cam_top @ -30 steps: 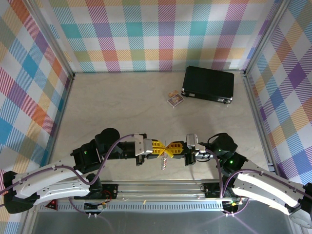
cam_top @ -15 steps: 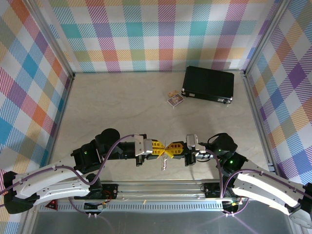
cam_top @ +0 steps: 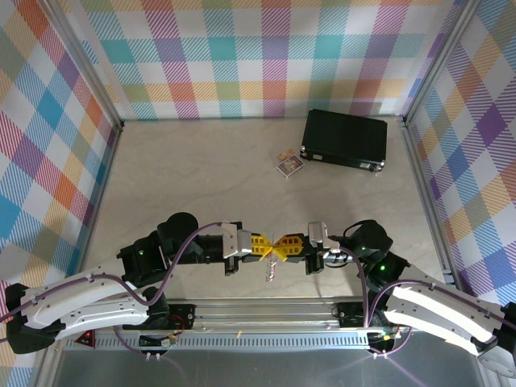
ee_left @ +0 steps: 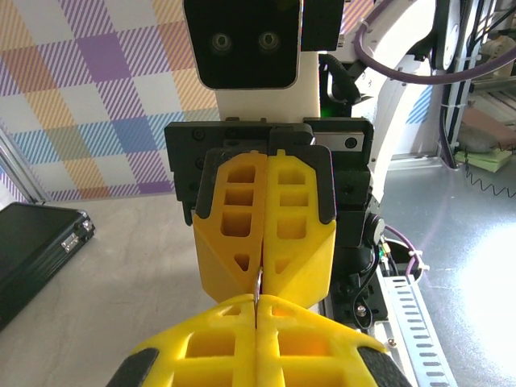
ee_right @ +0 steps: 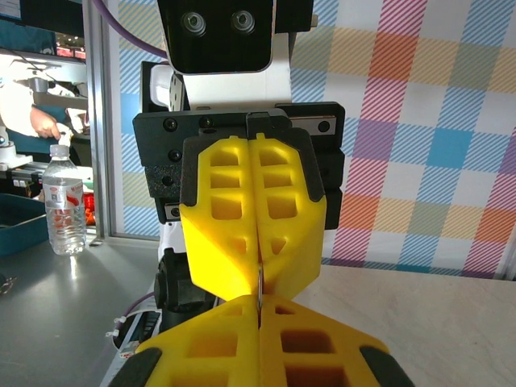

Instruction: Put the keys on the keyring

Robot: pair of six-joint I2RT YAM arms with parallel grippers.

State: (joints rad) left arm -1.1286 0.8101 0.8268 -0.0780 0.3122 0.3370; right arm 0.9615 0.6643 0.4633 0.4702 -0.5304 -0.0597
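Left gripper [cam_top: 264, 243] and right gripper [cam_top: 289, 243] meet tip to tip, fingers pinched on the keyring [ee_left: 256, 284], mostly hidden; 1 thin edge shows, chain [cam_top: 271, 270] dangling below. Keys cannot be made out.

Bright, even light with faint shadows and sharp focus; white glare washes out the metal benchtop [ee_left: 476, 266].

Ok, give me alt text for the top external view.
The left claw and right claw meet tip to tip near the front edge of the table, both shut on a keyring whose silvery chain dangles below. A black case and a small card packet lie far back.
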